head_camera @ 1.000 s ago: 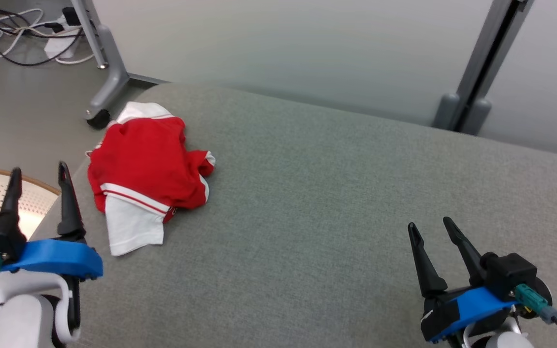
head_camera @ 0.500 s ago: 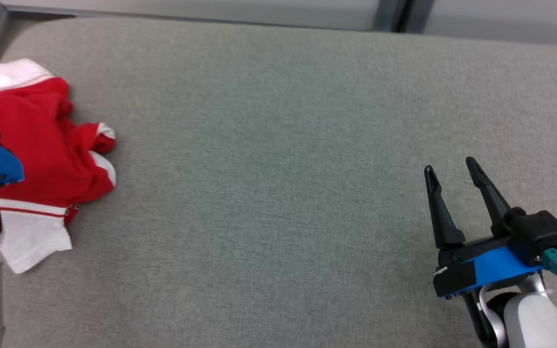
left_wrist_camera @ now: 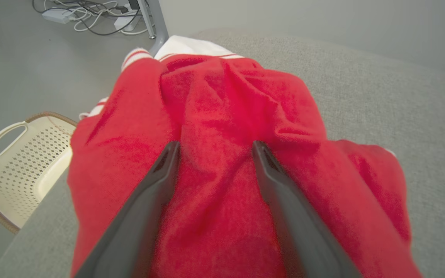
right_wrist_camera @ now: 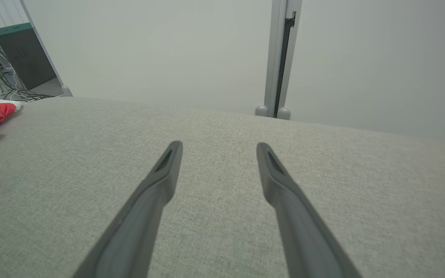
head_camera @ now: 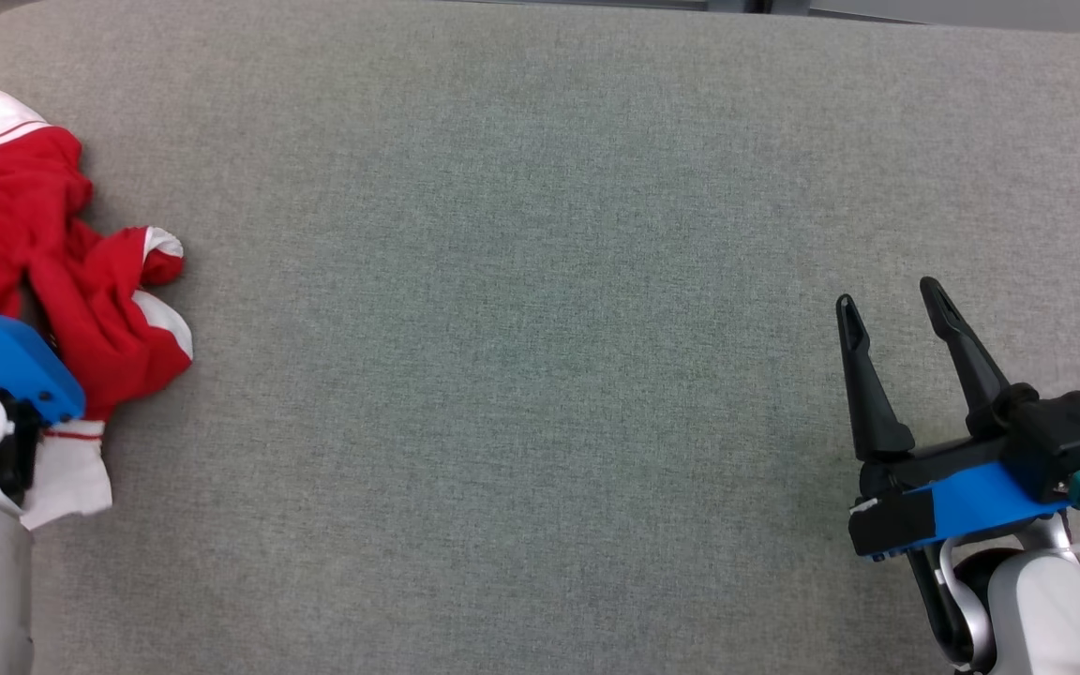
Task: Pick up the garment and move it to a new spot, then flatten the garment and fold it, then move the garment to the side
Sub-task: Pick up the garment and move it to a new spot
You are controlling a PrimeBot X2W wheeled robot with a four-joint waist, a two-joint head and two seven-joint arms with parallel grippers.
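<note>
1. Desk: broad top covered in grey woven fabric, with rounded corners. It carries the garment at its far left.

2. Garment: a red top with white trim and thin red stripes, lying crumpled at the left end of the desk, close to the far left corner. A white panel lies at its far edge and a white hem at its near edge. One red sleeve with a white cuff sticks out towards the middle of the desk.

3. Basket: cream plastic, perforated, with a cut-out handle and a brown rim. It stands on the floor beside the desk's left edge, below the garment.

4. Right gripper: two dark fingers spread wide with nothing between them, above bare fabric at the right of the desk, well apart from the garment.

5. Left gripper: fingers spread wide directly over the red folds of the garment, with no cloth pinched between them. Whether the tips touch the cloth cannot be told.

6. Cables: a tangle of white and black leads on the floor beyond the desk's far left corner.
</note>
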